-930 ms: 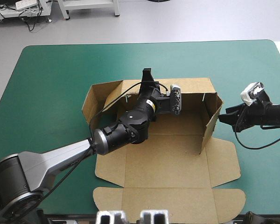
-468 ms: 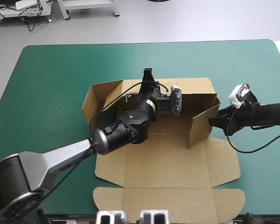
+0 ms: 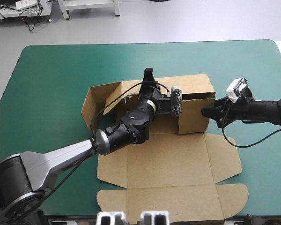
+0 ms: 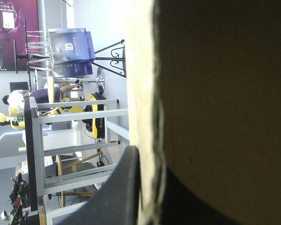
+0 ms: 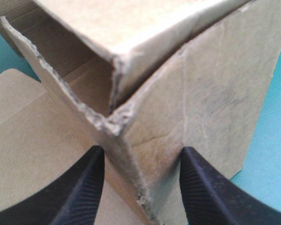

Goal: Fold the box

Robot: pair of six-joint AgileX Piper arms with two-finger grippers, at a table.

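My left claw (image 3: 148, 74) pinches the 12 o'clock wall of the brown cut-board box (image 3: 168, 159) on the teal-green tabletop (image 3: 51, 75); right claw (image 5: 141, 152), jaws apart, straddles its 3 o'clock corner.

— What sits between the black fins of the right pincer (image 5: 141, 154)?

— A raised corner of the brown board box (image 5: 215, 70). Its upright edge is frayed and torn. The two fingers (image 5: 79, 192) stand apart, one on each side of that corner.

— And around it?

— A flat brown panel (image 5: 18, 140) of the same board lies beside one finger. The teal-green worktop cover (image 5: 271, 154) shows beyond the other. Above the corner, board bends over a shadowed hollow.
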